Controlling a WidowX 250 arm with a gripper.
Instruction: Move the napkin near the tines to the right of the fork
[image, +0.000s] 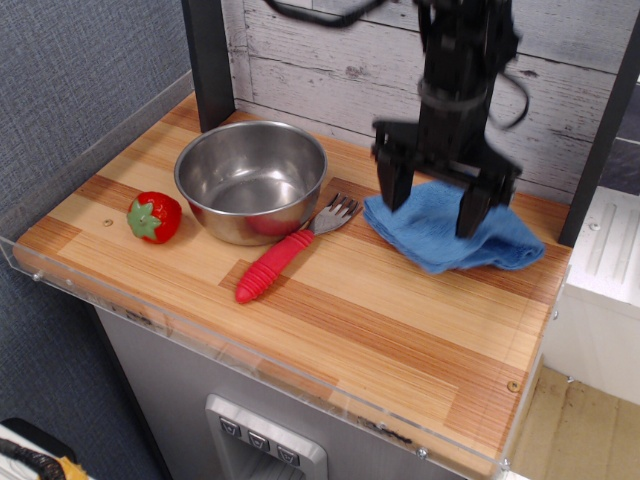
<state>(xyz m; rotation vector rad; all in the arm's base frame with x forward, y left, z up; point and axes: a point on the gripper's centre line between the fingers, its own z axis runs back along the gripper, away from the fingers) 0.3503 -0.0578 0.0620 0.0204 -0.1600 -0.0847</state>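
The blue napkin (452, 238) lies rumpled on the wooden table, just right of the fork's silver tines (338, 211). The fork (288, 252) lies diagonally, its red handle pointing to the front left and its head by the steel bowl. My gripper (431, 200) hangs over the napkin with its two black fingers (392, 182) spread wide apart. The fingertips are at or just above the cloth and hold nothing. The arm rises behind it against the back wall.
A steel bowl (251, 180) stands left of the fork's head. A red toy strawberry (154, 217) sits at the left. A dark post (208, 60) stands at the back left. A clear rim (250, 352) runs along the table's front edge.
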